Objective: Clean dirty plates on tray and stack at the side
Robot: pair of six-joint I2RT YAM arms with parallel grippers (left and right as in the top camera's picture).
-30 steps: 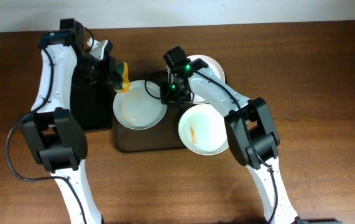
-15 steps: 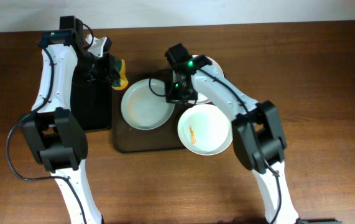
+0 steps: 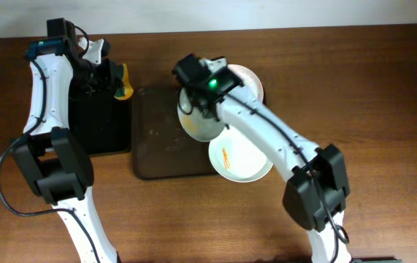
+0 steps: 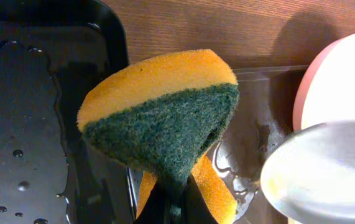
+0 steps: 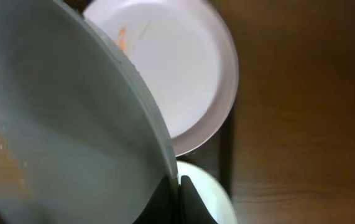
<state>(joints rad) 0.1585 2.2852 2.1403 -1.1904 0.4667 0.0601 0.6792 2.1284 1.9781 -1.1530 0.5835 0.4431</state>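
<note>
Held plate [image 3: 202,120] is up off the tray [image 3: 157,146], tilted steeply over the tray's back right part. Right tool [image 3: 193,96] is clamped on its rim. The right wrist view shows this best: dark fingers [image 5: 193,205] pinch the plate edge at the bottom of the frame, no gap, and the plate fills the left half. That view also catches a faint orange-brown smudge low on the plate's inside, which also shows from overhead.

Smeared plate [image 3: 242,155] lies flat at the tray's front right corner and overhangs the rim, with an orange streak on it. Third plate [image 3: 250,79] sits back right, largely hidden by the right arm from overhead. Can't tell if it rests on the tray or on the surface [image 3: 383,109]. In the left wrist view it's a pinkish disc cut off by the frame edge, with the held plate a blur in front of it.

Left tool [image 3: 117,79] is closed on a sponge [image 3: 125,80], held above the right rim of the black tray [image 3: 98,124]. Overhead gives a yellow blob with a bit of green. The left wrist view shows a yellow body and a green scouring face, folded where the tool grips it at the bottom edge, fingertips in view. Water drops on the black tray show only in that view.
</note>
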